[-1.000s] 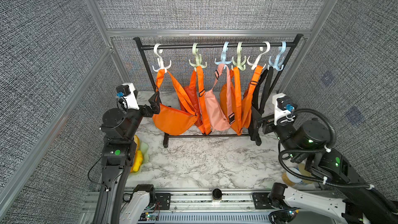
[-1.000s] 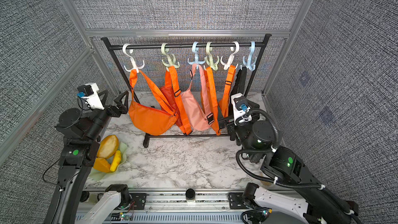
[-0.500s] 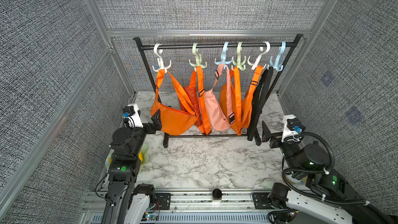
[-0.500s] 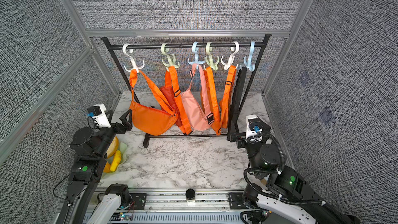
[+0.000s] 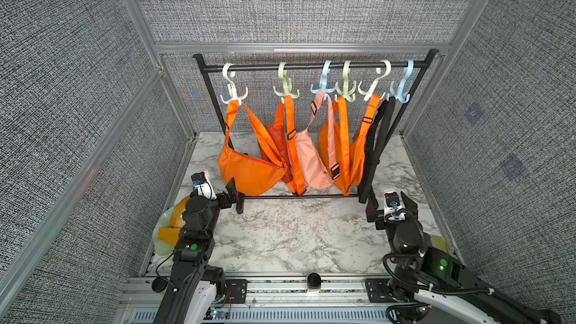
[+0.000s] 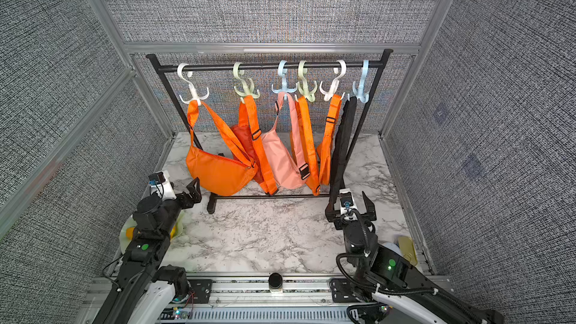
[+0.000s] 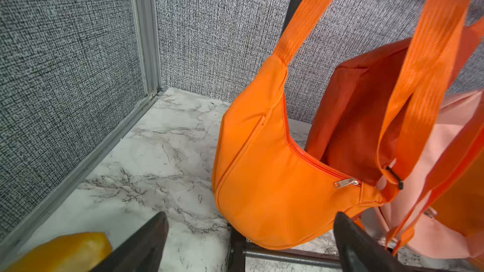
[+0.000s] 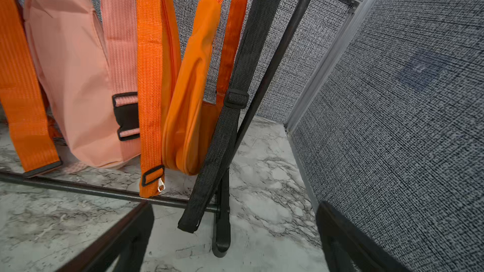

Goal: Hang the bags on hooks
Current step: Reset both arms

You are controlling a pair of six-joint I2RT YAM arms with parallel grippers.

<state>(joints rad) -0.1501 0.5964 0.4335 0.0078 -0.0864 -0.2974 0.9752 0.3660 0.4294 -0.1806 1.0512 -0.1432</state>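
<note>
Quick update from my remote seat. Compared with a second ago, both arms have dropped down and pulled back from the rack toward the front of the white marble tabletop [image 5: 296,235]. The left gripper [image 5: 234,194] was up beside the bag's end and is now lower, just in front of it. The right gripper [image 5: 389,204] has backed away from the flat black webbing strap [image 5: 381,138] that dangles by the pale blue plastic hook [image 5: 402,88]. Both sets of jaws are spread wide with nothing between them. The bags look the same as before.

The bright orange crescent-shaped fabric bag [image 5: 249,172] is hanging off the white plastic multi-prong hook [image 5: 232,88] at the left end of the black metal rail [image 5: 311,66]. Its strap runs up to the hook in a narrow V. The body's long axis lies roughly along the rail and dips a little toward the salmon pink fabric bag [image 5: 311,163] and the other bags. The rounded belly points down and the zipper edge faces up, with the silver pull [image 7: 345,183] at the lower end.
</note>
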